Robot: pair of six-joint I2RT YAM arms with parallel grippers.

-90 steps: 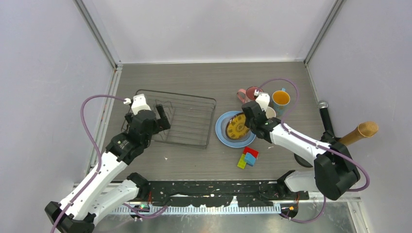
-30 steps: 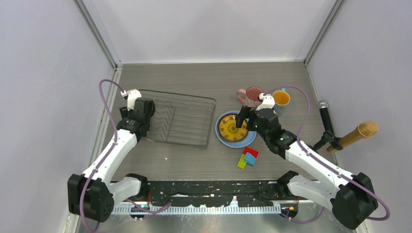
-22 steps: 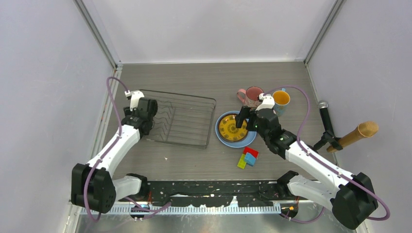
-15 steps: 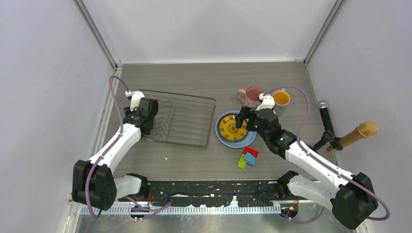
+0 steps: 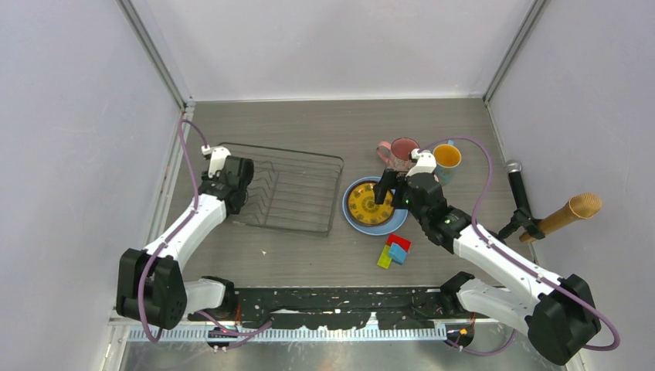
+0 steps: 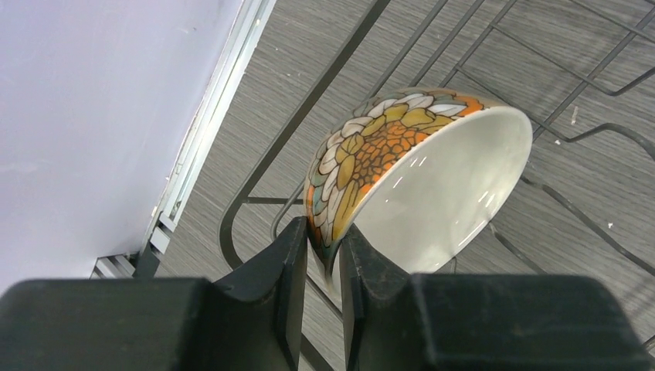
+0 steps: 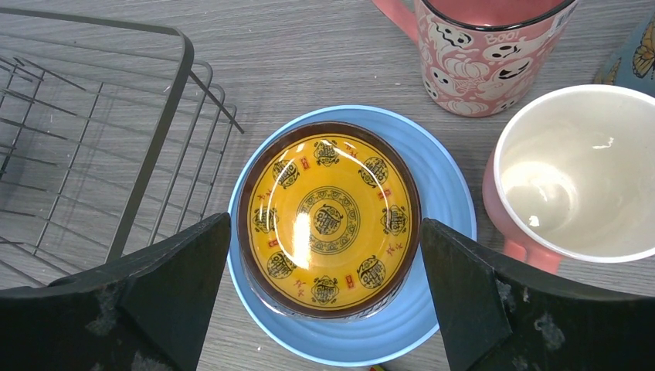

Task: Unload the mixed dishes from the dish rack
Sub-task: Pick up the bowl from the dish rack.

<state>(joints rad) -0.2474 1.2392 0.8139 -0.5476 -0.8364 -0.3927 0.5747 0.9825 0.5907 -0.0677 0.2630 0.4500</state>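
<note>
The dish rack [image 5: 297,189] [image 6: 340,69] lies at the table's left. At its left end a cream bowl [image 6: 440,185] with an orange and yellow flower pattern outside leans tilted on the wires. My left gripper [image 5: 235,182] [image 6: 324,239] is shut on its rim, one finger outside and one inside. The yellow dark-patterned plate [image 5: 369,202] [image 7: 328,216] lies flat on the light blue plate [image 5: 355,222] [image 7: 444,201]. My right gripper [image 5: 386,189] [image 7: 324,226] hangs open above them, holding nothing. A speckled pink mug [image 5: 402,151] [image 7: 487,46], a salmon mug [image 7: 579,170] and a blue mug [image 5: 446,157] stand behind.
Red, blue and green blocks [image 5: 395,251] sit in front of the blue plate. A black stand [image 5: 516,189] and a brown cone [image 5: 571,210] are at the right edge. Walls close off the left, back and right sides.
My left gripper has moved in at the rack's left end and its fingers have closed on the bowl's rim. The right arm set the yellow plate flat earlier and has since opened its gripper and risen.
</note>
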